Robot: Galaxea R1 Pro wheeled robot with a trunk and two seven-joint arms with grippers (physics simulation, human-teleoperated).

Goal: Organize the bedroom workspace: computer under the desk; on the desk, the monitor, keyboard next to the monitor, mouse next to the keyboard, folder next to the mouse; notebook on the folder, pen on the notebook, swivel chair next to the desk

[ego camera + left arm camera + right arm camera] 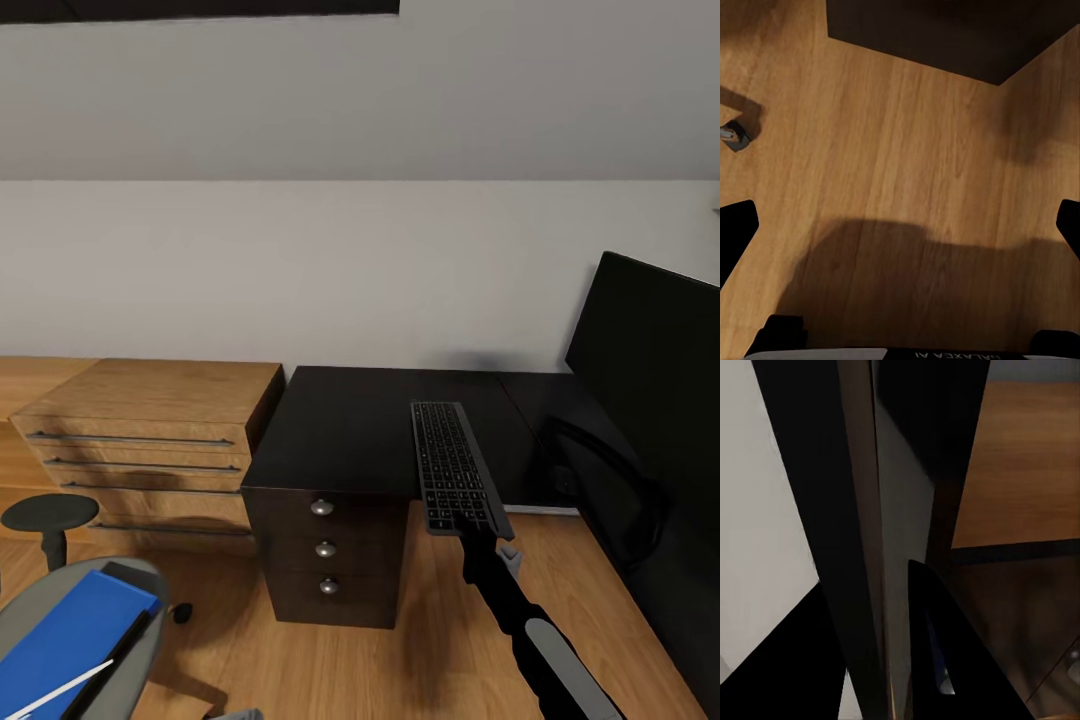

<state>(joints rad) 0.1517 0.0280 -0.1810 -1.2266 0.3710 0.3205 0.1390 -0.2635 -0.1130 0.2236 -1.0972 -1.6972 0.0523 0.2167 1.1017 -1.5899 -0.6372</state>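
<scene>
Head view: right hand is pinching the keyboard by its end over the desk; looking stiff, light, tippy.

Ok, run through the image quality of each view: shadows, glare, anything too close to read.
Head view: even, soft light, no glare; a faint shadow on the wall above the desk; the keyboard is crisp. Left wrist view: a broad dark shadow lies across the wood floor, mildly soft. Right wrist view: the keyboard edge sits so close that it reads as dark, blurred bands.
</scene>
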